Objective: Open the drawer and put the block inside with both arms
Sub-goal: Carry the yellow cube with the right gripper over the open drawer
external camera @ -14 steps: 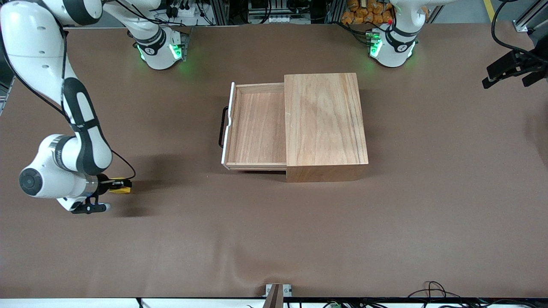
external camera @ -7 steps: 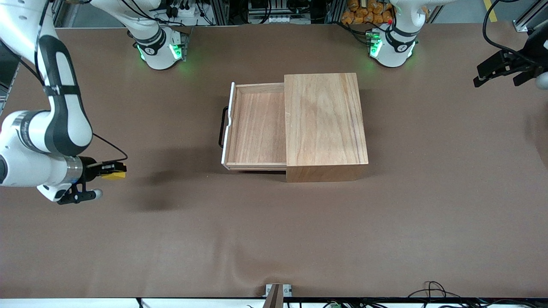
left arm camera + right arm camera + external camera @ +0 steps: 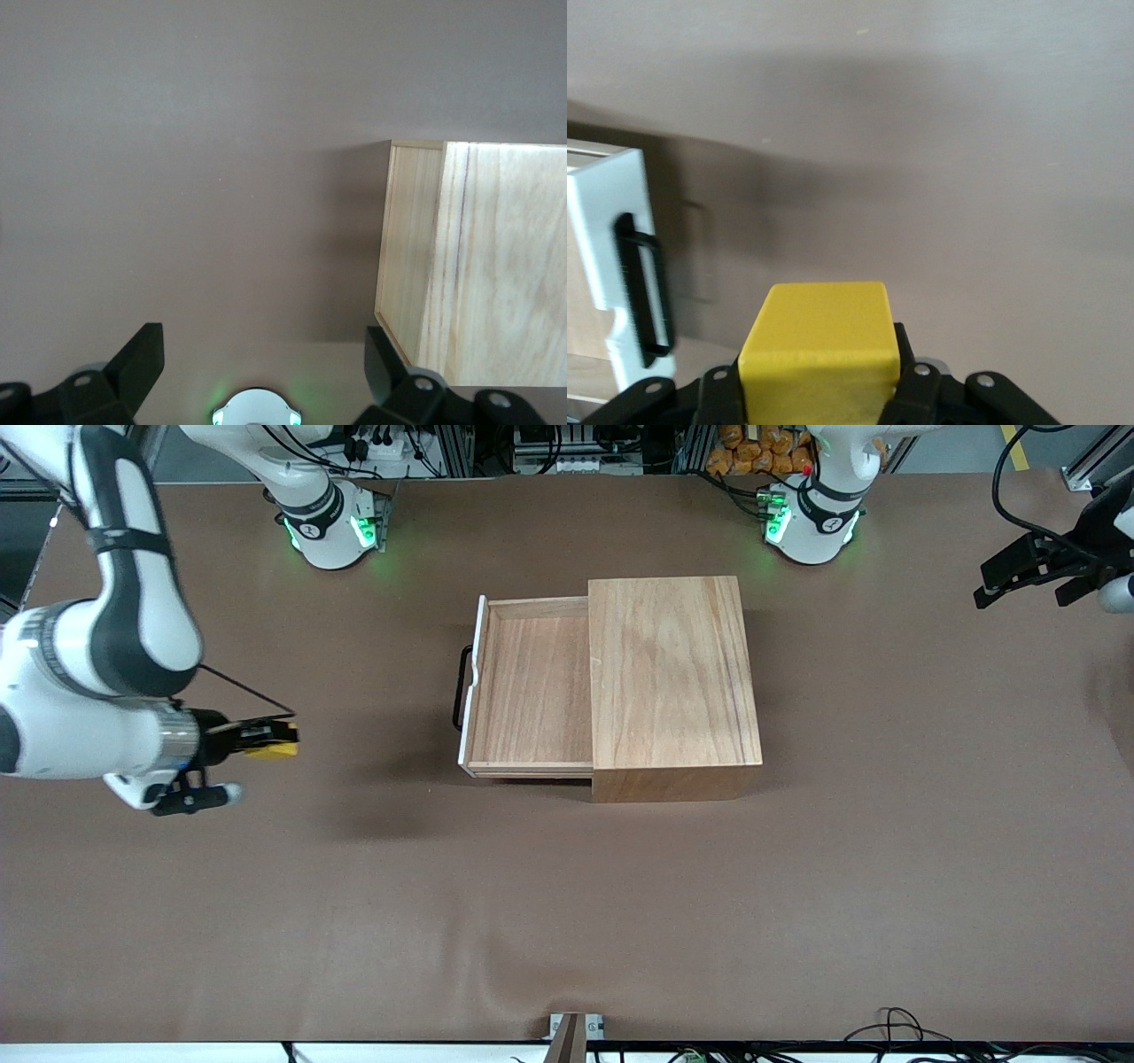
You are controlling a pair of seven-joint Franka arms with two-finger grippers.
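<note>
My right gripper (image 3: 273,740) is shut on the small yellow block (image 3: 275,752), up in the air over bare table at the right arm's end, level with the drawer's handle. In the right wrist view the block (image 3: 819,341) fills the space between the black fingers (image 3: 914,390), and the drawer's white front (image 3: 611,239) with its black wire handle (image 3: 643,292) shows ahead. The drawer (image 3: 530,691) is pulled out of the wooden box (image 3: 673,682) and is empty. My left gripper (image 3: 1019,586) hangs open over the left arm's end of the table; its fingers (image 3: 140,359) hold nothing.
The brown table cover (image 3: 567,903) lies slightly rippled near the front camera. The left wrist view shows the box's end (image 3: 478,266) and the left arm's green-lit base (image 3: 257,412). Cables and racks line the table's edge by the arm bases (image 3: 332,522).
My right arm has carried the block up and toward the open drawer. The left gripper has drifted slightly toward the table's middle. The drawer has not moved.
</note>
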